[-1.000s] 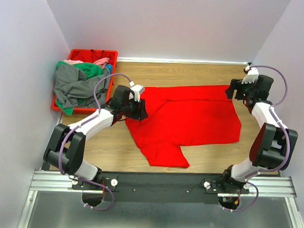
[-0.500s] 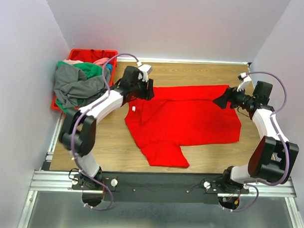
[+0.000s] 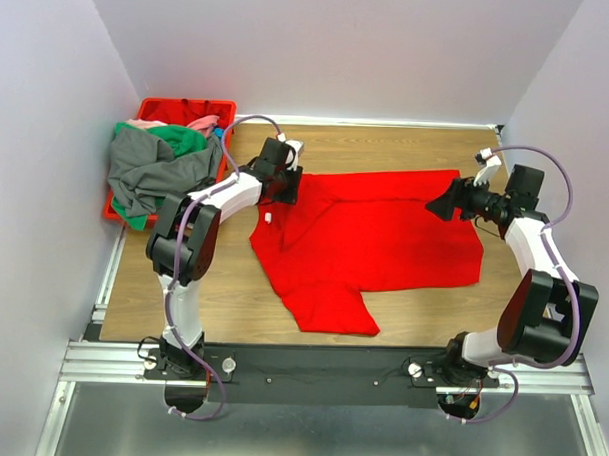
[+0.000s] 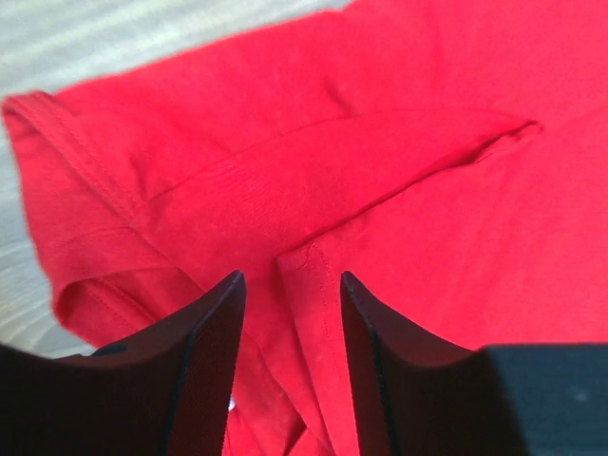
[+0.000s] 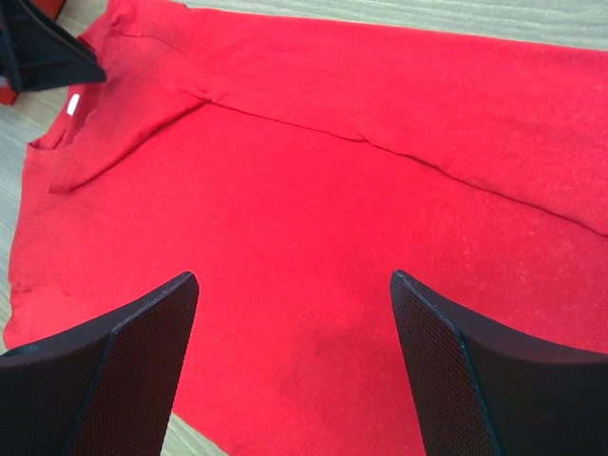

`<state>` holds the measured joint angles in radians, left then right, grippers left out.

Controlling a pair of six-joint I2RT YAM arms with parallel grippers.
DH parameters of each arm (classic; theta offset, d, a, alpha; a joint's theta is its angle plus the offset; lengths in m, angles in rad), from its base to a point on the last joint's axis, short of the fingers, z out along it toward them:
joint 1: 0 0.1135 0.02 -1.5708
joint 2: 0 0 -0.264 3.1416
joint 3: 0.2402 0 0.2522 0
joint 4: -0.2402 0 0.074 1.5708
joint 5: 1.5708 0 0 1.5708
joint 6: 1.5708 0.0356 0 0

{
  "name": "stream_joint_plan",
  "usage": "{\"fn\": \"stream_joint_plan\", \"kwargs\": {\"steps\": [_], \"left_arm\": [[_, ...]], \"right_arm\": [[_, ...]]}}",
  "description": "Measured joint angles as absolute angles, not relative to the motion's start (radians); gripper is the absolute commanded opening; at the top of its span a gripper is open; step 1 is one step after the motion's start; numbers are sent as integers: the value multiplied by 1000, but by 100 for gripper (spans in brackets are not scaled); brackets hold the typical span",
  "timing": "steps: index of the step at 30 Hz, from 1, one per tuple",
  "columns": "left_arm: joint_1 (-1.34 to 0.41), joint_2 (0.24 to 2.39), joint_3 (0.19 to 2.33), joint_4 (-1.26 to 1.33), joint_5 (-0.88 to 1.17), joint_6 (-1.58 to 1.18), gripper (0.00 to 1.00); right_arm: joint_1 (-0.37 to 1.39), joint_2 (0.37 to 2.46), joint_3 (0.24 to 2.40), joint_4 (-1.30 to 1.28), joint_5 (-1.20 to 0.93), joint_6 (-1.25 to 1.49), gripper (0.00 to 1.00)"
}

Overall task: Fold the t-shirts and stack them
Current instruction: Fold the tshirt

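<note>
Probable step: flattening 1 shirt before folding. The red t-shirt [image 3: 384, 241] lies spread at the middle of the bench [image 3: 407, 150], its far-left corner lapped over. The left gripper [image 4: 285, 277], jaws part-spread, straddles that lap without pinching. The right gripper [image 5: 290, 277], jaws wide and empty, hangs over the far-right corner. Next likely: the left gripper closes on the cloth.

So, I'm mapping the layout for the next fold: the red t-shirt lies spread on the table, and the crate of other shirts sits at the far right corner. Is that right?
Not quite. The crate of other shirts sits at the far left corner, not the right; the top external view shows it. The red t-shirt does lie spread on the table.
</note>
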<state>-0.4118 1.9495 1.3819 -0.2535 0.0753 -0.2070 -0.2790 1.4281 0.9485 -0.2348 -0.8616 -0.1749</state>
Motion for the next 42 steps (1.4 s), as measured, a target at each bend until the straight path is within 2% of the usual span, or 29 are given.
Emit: {"fn": "stream_joint_plan", "kwargs": {"steps": [6, 11, 13, 16, 20, 33, 42], "left_arm": [[-412, 2011, 1383, -270, 106, -204, 46], [-411, 2022, 1388, -271, 131, -197, 27], [-411, 2022, 1388, -272, 141, -197, 24], [-411, 2022, 1388, -271, 160, -192, 11], [-411, 2019, 1387, -271, 184, -187, 2], [-438, 1880, 1316, -260, 329, -168, 0], [-507, 1877, 1266, -257, 461, -135, 1]], "right_arm": [[-285, 1429, 949, -235, -862, -176, 88], [-290, 1429, 949, -235, -862, -177, 88], [-290, 1429, 949, -235, -861, -177, 88], [-292, 1433, 949, -236, -862, -177, 88], [-295, 1439, 949, -236, -861, -177, 88], [-297, 1444, 949, -242, -861, -177, 88], [-309, 1444, 949, -242, -861, -177, 88]]}}
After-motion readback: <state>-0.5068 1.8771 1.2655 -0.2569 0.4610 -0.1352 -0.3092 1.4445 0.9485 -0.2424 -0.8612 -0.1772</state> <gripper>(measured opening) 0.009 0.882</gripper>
